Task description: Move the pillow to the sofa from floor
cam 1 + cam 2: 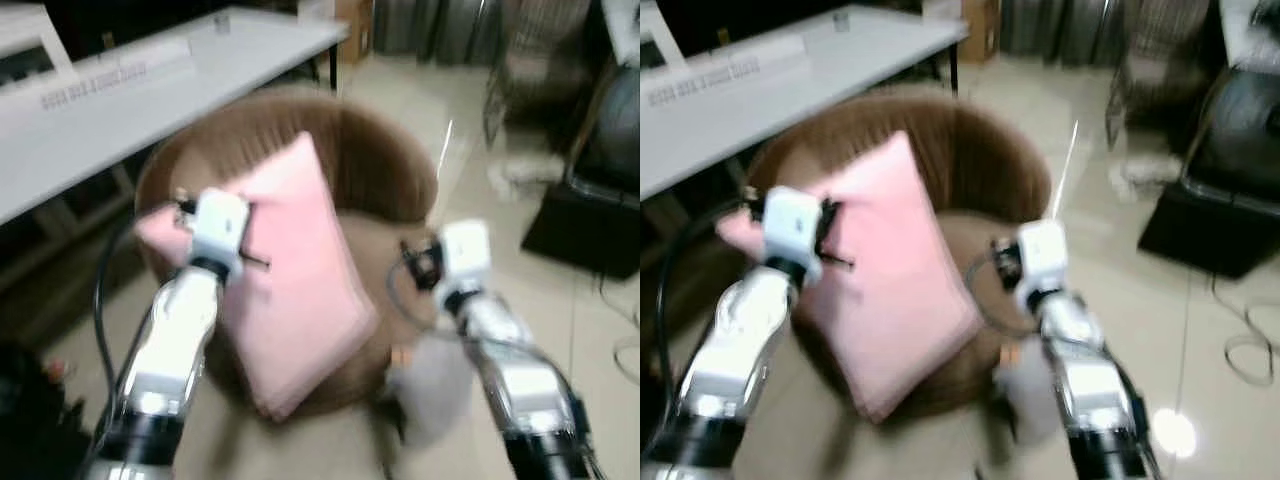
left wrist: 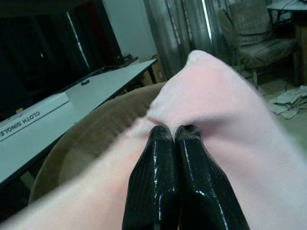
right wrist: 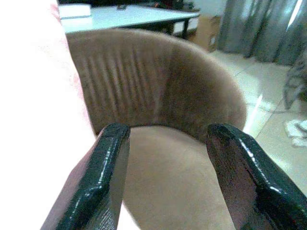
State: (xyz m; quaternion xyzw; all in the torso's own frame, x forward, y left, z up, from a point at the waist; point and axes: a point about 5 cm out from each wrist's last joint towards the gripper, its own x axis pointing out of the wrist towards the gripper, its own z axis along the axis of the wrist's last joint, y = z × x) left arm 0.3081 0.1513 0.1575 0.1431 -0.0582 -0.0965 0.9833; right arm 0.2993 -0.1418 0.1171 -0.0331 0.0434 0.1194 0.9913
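Your pink pillow [image 1: 290, 270], soft and square, sits centre frame, tilted over the brown sofa [image 1: 380, 160]. Your left gripper [image 2: 173, 132] pinches its fabric; your right gripper [image 3: 165, 143] is spread, holding nothing.

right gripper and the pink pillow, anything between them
Nothing lies between: in the right wrist view the open right gripper hangs over bare brown chair seat, the pink pillow just beside one finger.

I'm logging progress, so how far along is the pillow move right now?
Done: the pillow is off the floor and over the brown sofa. In hand: the left hand is shut on its fabric, holding it tilted; the right hand is open over the seat. Left: lower the pillow and let go.
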